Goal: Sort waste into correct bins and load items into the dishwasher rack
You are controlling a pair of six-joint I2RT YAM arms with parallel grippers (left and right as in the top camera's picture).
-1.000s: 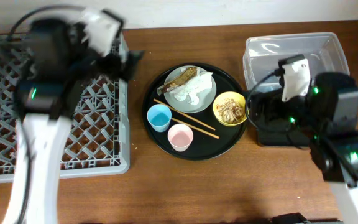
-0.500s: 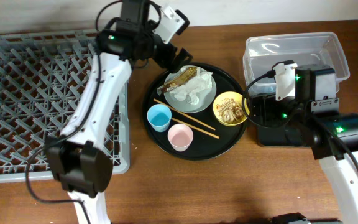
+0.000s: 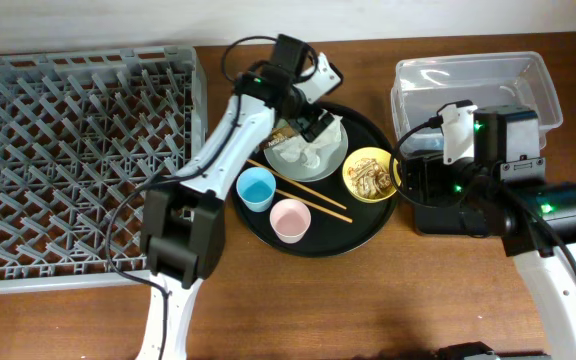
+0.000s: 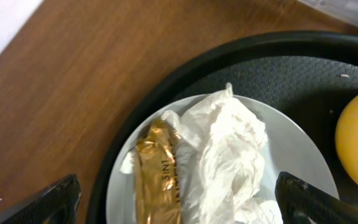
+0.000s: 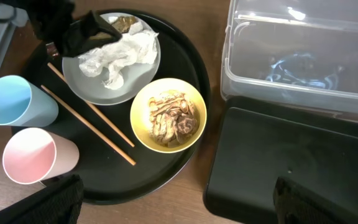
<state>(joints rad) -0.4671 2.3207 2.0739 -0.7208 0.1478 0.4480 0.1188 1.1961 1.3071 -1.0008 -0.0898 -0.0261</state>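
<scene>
So, overhead first: your left gripper (image 3: 311, 122) hangs right over the plate (image 3: 330, 165) at the far edge of the round black tray (image 3: 268, 235), jaws spread wide and holding nothing. On that plate the brown wrapper (image 3: 284, 135) lies along the left rim with the napkin (image 3: 308, 152) bunched against it. Your right gripper (image 3: 413, 178) sits at the left edge of the black bin tray (image 3: 433, 218), toward the tabletop's right edge, with the clear tub (image 3: 478, 85) behind it. So the left arm is way nearer the waste. The dishwasher rack (image 3: 68, 150) fills the left side, with no dishes in it yet.

Left wrist is the bit that matters. The wrapper sits between the fingers (image 4: 55, 202), a touch left of centre. Its long axis runs straight away from the camera, across the line the jaws close on. The napkin touches its right side, so I'd guess a straight drop grabs both unless you nudge left.

Right wrist: jaws wide open too, and empty. The yellow bowl (image 5: 143, 93) with the noodle scraps (image 5: 169, 121) is just ahead. The chopsticks (image 5: 92, 121) lie diagonally left of it, and the blue cup (image 5: 14, 99) and pink cup (image 5: 33, 155) sit at the tray's left edge.
</scene>
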